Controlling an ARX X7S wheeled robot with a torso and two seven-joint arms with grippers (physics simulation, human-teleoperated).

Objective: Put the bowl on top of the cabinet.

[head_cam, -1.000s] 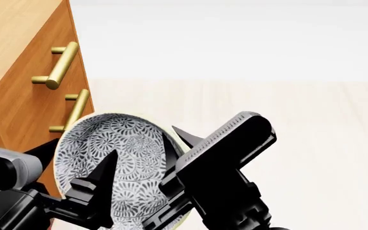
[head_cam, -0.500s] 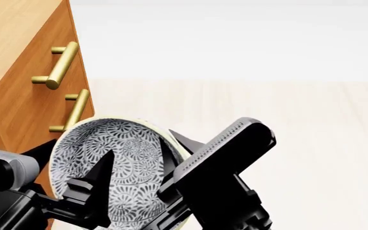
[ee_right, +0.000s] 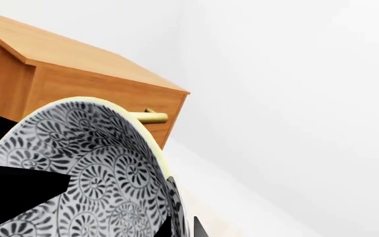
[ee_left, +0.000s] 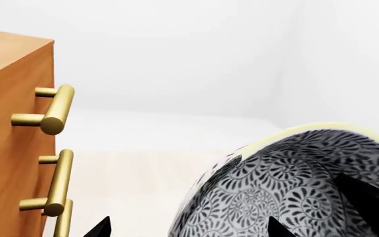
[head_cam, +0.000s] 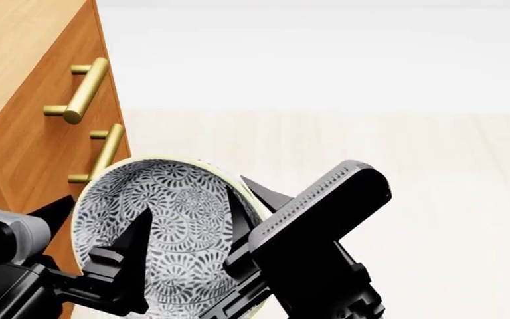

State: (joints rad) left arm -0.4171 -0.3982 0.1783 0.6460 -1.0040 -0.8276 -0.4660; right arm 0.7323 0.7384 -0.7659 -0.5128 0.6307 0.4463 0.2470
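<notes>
From our left wrist camera, the bowl (ee_left: 295, 187) shows its patterned inner wall, just right of the cabinet (ee_left: 12, 133) front and its brass handles (ee_left: 55, 109).

From our head camera, both grippers pinch the bowl (head_cam: 170, 226): the left gripper (head_cam: 104, 242) and the right gripper (head_cam: 250, 219) each straddle its rim. Compared with half a second ago the bowl has risen slightly, but it sits below the cabinet (head_cam: 24, 73) top.

From our right wrist camera, the bowl (ee_right: 91, 173) sits tilted near the cabinet (ee_right: 77, 74). We judge more lifting is needed.
</notes>
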